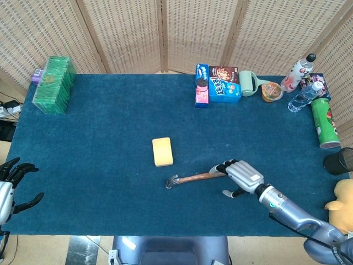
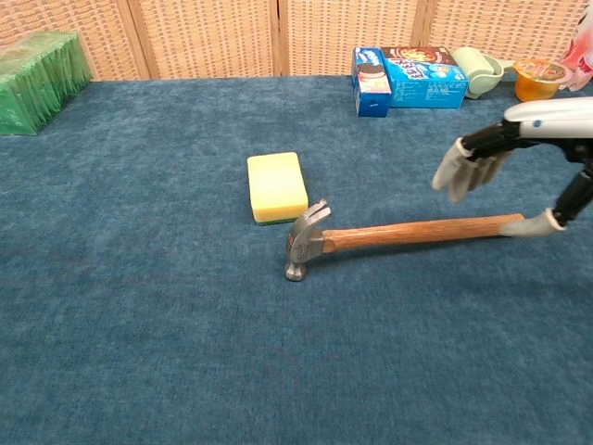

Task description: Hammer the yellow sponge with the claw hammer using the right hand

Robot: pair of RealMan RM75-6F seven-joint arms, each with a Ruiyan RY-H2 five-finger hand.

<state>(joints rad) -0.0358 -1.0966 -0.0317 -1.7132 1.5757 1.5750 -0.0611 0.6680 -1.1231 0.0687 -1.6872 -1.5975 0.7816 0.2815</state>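
Hovering over the butt end of the claw hammer, the right hand has its fingers spread and grips nothing. The wooden handle runs away from that hand toward the steel head, which sits just beside the yellow sponge; smooth wood, soft foam block, fuzzy blue desk. I'd say it only needs to drop and wrap the handle. The left hand is empty with fingers apart, way off at the desk edge.
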